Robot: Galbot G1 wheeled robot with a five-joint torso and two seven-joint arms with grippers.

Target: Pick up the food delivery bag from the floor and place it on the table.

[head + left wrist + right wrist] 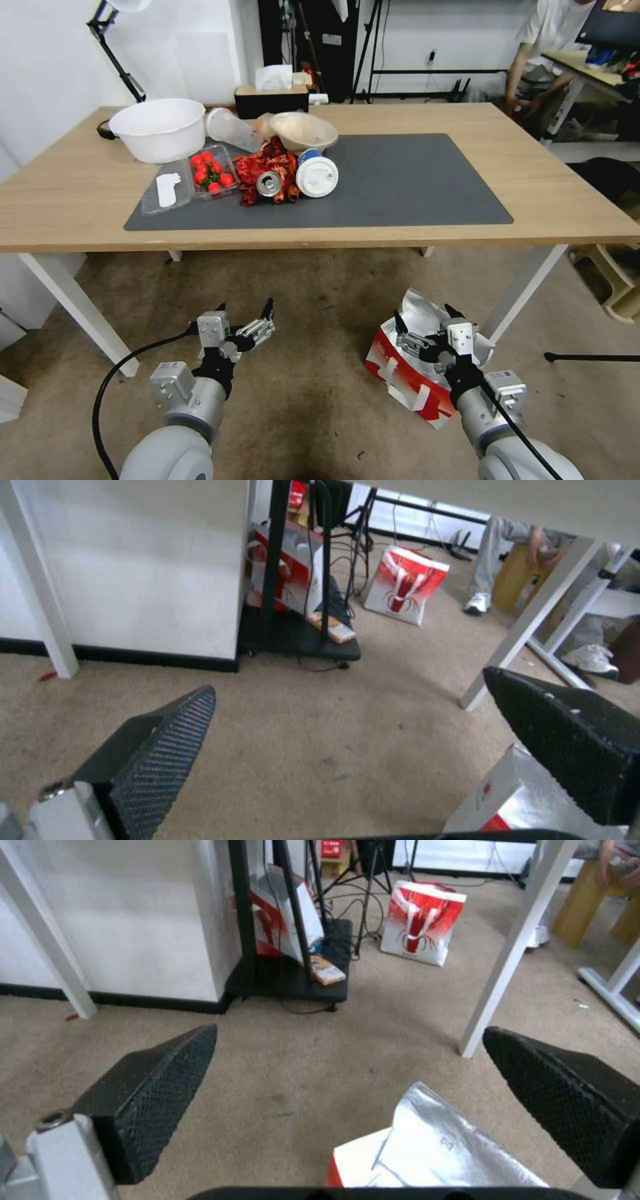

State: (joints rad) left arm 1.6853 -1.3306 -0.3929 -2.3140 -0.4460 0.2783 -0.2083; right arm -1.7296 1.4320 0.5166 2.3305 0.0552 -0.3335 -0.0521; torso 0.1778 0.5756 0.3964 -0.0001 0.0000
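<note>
Head view: the food delivery bag (413,380) is lying on the floor (313,373) at about 5 o'clock, just in front of the near right leg of the table (573,193). Its long axis is running from roughly 10 o'clock to 4 o'clock, the red side panel is facing the robot, and the silver foil mouth is opening upward and away toward the table. The right pincer (427,319) is hovering directly over the bag's foil opening with its jaws spread wide and nothing between them; in the right wrist view the right pincer (347,1065) is framing the foil lining of the bag (433,1155). The left pincer (245,308) is hanging above bare floor at about 7 o'clock, well apart from the bag, jaws likewise spread and holding nothing. On the table a dark grey mat (413,180) is lying flat
</note>
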